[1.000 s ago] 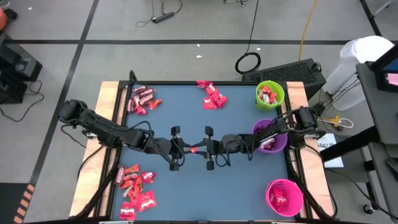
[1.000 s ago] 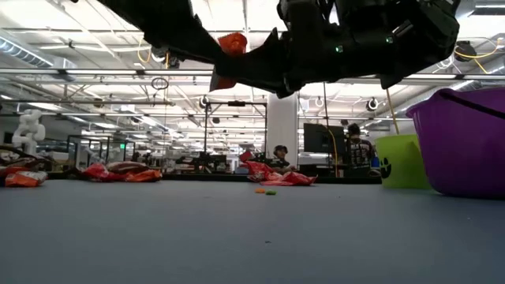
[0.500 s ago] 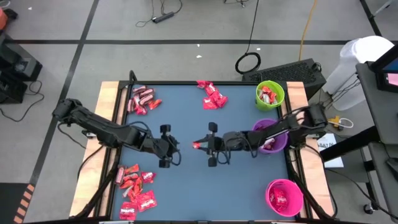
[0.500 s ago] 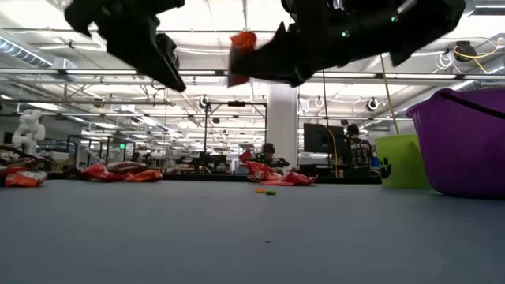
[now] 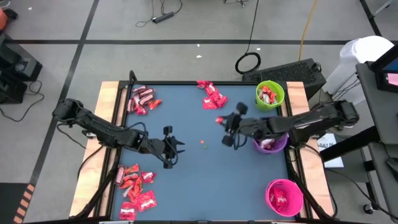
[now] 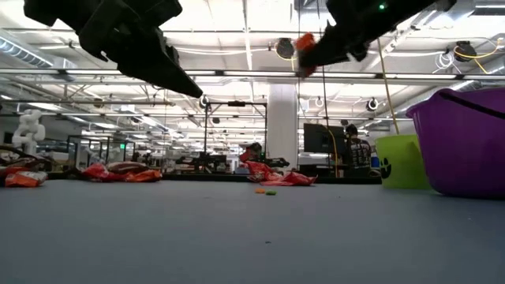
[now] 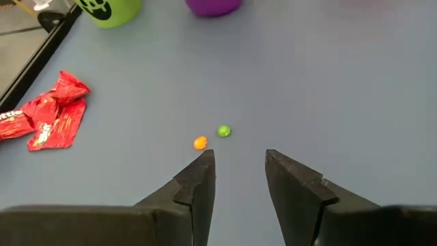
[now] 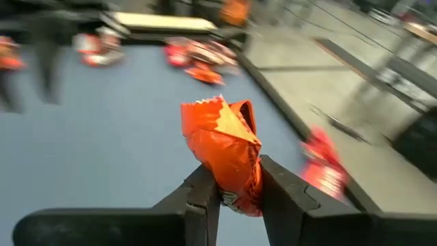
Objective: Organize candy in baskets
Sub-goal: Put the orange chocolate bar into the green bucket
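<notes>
My right gripper [image 8: 239, 181] is shut on one crumpled red-orange candy [image 8: 222, 143] and hangs high over the table's middle [image 5: 222, 121], left of the purple basket [image 5: 268, 145]. The lime green basket [image 5: 270, 95] and the pink basket [image 5: 285, 197] both hold candy. My left gripper [image 7: 239, 160] stands open with nothing between its fingers, above the table left of centre [image 5: 177, 148]. More candy lies in heaps at the far left [image 5: 142, 99], the far middle [image 5: 211, 95] and the near left [image 5: 134, 190]. My right gripper pinches the lower end of the crumpled wrapper [image 8: 229, 188] between its two fingers. The rest of the wrapper sticks out past the fingertips. The fingers come from the table's right side, slanting a little downward. The candy is lifted well clear of the table [image 6: 304, 41].
Two tiny loose dots, one green [image 7: 224, 130] and one orange [image 7: 199, 143], lie on the blue mat between the grippers. The right arm passes over the purple basket. Wooden rails [image 5: 109, 93] border the mat on the left and right.
My left gripper has let go of the candy and drawn back toward the table's left edge, sinking a little. My right gripper, still shut on the candy, has risen, tipped up and gone toward the table's right and far edges, nearer the baskets.
</notes>
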Action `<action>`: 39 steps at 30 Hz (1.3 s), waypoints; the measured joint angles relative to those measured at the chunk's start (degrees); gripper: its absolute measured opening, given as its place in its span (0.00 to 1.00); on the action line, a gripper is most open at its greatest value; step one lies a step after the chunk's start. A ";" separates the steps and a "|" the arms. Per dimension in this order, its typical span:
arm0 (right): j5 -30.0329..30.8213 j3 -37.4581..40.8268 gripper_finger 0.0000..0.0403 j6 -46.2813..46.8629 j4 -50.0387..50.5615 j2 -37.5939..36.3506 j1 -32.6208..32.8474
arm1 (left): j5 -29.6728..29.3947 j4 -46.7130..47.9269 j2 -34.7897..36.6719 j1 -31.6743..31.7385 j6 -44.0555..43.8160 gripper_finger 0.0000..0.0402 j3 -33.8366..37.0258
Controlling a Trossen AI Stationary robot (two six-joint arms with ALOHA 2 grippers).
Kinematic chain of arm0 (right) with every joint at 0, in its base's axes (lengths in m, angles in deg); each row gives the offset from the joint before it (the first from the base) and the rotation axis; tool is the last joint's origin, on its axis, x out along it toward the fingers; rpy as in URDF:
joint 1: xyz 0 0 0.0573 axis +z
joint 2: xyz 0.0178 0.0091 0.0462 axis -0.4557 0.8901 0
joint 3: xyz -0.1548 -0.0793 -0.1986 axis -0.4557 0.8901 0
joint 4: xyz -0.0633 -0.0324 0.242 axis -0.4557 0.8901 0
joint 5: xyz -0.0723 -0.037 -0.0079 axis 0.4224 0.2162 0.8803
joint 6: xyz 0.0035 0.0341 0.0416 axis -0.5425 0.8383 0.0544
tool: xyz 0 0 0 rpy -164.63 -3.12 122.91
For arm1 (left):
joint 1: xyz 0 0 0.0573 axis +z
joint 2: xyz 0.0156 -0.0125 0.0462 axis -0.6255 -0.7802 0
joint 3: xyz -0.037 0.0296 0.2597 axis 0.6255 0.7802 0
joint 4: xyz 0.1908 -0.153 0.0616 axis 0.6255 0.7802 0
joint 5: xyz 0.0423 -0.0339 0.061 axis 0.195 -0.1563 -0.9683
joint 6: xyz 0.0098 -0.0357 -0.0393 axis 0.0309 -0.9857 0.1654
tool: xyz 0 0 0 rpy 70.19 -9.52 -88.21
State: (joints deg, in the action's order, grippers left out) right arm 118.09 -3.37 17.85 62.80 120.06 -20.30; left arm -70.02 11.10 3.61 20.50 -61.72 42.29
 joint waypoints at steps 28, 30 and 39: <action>2.57 0.02 0.20 5.19 42.10 -11.95 -39.55 | -0.07 0.98 0.00 2.36 0.30 0.34 0.36; 2.54 0.02 0.21 4.99 42.87 -10.73 -40.94 | -0.07 0.98 0.00 2.36 0.33 0.34 0.35; 1.55 -0.31 0.48 6.18 46.30 -7.21 -42.07 | -0.07 0.98 0.00 2.36 0.33 0.34 0.36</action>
State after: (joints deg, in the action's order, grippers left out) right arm 119.63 -3.68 24.03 109.10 112.86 -62.37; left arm -70.09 12.08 3.61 22.86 -61.40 42.64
